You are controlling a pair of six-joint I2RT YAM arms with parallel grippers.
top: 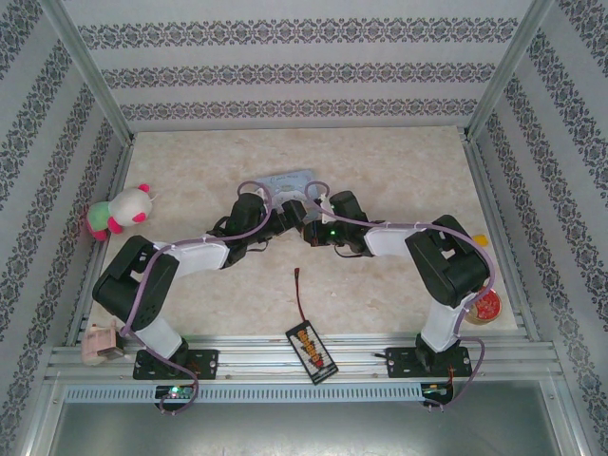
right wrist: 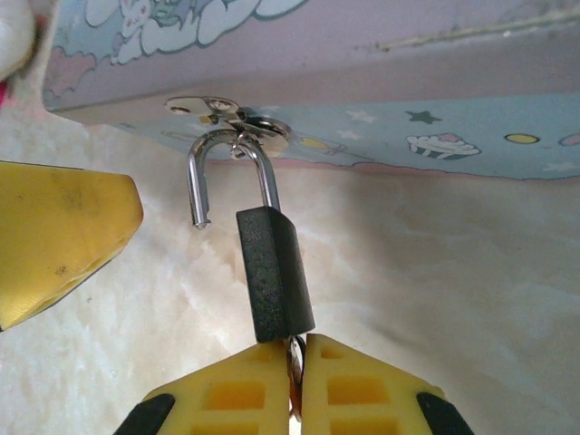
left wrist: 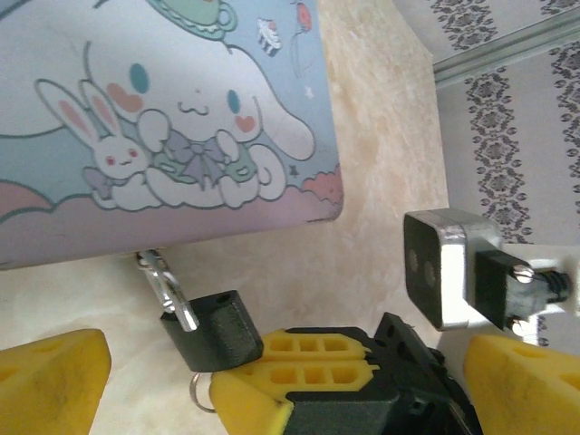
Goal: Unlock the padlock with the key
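Observation:
The padlock [right wrist: 275, 272] has a dark body and hangs by its silvery shackle from the hasp of the pale-blue cartoon tin [right wrist: 362, 82]. One shackle leg [right wrist: 198, 213] stands free of the body. My right gripper [right wrist: 297, 367] is shut on the key [right wrist: 294, 353], which sits in the bottom of the padlock. In the left wrist view the padlock [left wrist: 213, 331] lies against the right gripper's yellow fingers [left wrist: 313, 362], with a thin ring [left wrist: 199, 394] below it. My left gripper [left wrist: 285, 367] is open wide on either side of them, touching nothing. From above, both grippers [top: 296, 224] meet just in front of the tin [top: 285, 180].
A plush toy [top: 119, 211] lies at the left wall. A black board [top: 312, 350] with a thin red-tipped wire [top: 299, 275] sits near the front edge. A round red-and-yellow object [top: 484, 304] is at the right edge, and a small pink box [top: 100, 344] at the front left.

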